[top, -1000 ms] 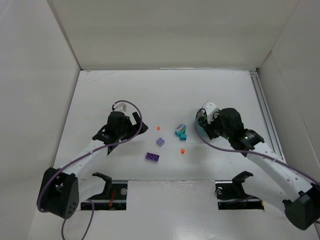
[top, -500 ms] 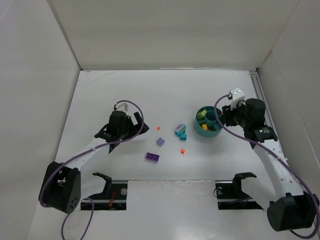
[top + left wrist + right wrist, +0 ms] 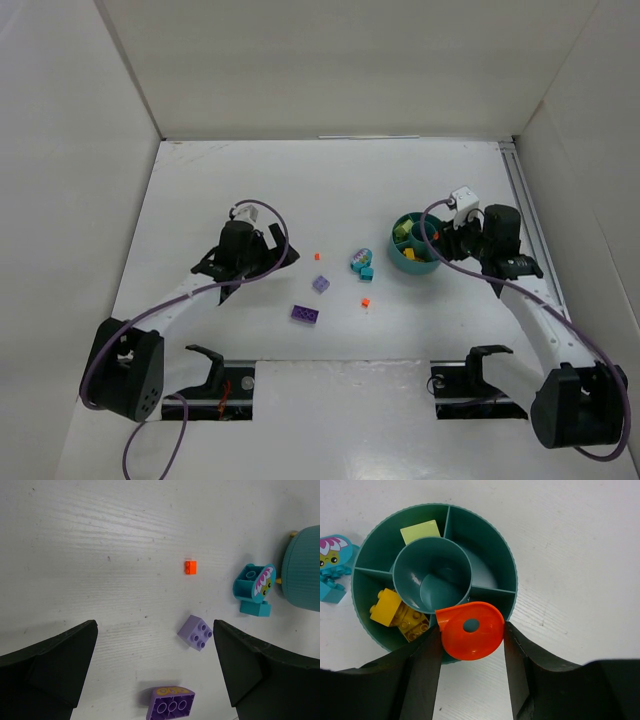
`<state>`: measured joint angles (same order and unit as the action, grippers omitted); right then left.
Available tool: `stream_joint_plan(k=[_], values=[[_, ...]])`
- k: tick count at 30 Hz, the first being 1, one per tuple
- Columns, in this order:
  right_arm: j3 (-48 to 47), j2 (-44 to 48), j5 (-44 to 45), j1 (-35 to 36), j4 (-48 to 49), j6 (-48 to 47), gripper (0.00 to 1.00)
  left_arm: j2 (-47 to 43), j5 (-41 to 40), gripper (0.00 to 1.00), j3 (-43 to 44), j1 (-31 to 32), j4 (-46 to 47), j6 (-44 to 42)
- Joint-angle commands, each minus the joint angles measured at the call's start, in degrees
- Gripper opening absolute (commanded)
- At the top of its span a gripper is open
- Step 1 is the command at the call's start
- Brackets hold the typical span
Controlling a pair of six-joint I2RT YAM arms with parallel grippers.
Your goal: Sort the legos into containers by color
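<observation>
The round teal bowl (image 3: 487, 540) with straight dividers holds yellow bricks (image 3: 395, 614) in one compartment and a light green brick (image 3: 420, 531) in another. My right gripper (image 3: 472, 642) is shut on a red-orange rounded piece (image 3: 470, 630) just above the bowl's near rim; in the top view it (image 3: 442, 243) is at the bowl's (image 3: 403, 262) right side. My left gripper (image 3: 156, 675) is open and empty above a lavender brick (image 3: 195, 632) and a purple brick (image 3: 170, 703). A small red-orange brick (image 3: 190, 567) and a cyan piece (image 3: 254, 587) lie farther off.
A second small red-orange brick (image 3: 366, 301) lies on the white table in front of the cyan piece (image 3: 361, 263). White walls enclose the table on the left, back and right. A rail (image 3: 528, 225) runs along the right edge.
My right arm swung out to the right, uncovering the bowl, then edged back to its right rim. My left arm has barely moved.
</observation>
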<state>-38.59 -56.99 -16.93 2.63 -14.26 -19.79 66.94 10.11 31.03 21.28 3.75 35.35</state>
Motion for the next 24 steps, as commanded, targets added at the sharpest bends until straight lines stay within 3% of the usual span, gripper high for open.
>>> stream_joint_plan(k=[1,6,13,24], values=[[0.62,-0.75,-2.06,-0.44,5.65,-0.95,0.45,-0.05,0.61,1.0,2.72,0.17,2.14,-0.9],[2.2,-0.75,-3.37,-0.96,8.81,-1.65,0.53,0.48,1.14,1.0,3.25,0.17,1.61,-0.9],[3.26,-0.75,-4.43,-1.49,9.34,-3.32,0.75,0.48,1.67,1.0,3.25,0.17,1.61,-0.9],[3.78,3.11,-10.05,-1.49,9.34,-4.91,0.79,-0.57,2.9,1.0,3.77,1.48,1.61,-1.43]])
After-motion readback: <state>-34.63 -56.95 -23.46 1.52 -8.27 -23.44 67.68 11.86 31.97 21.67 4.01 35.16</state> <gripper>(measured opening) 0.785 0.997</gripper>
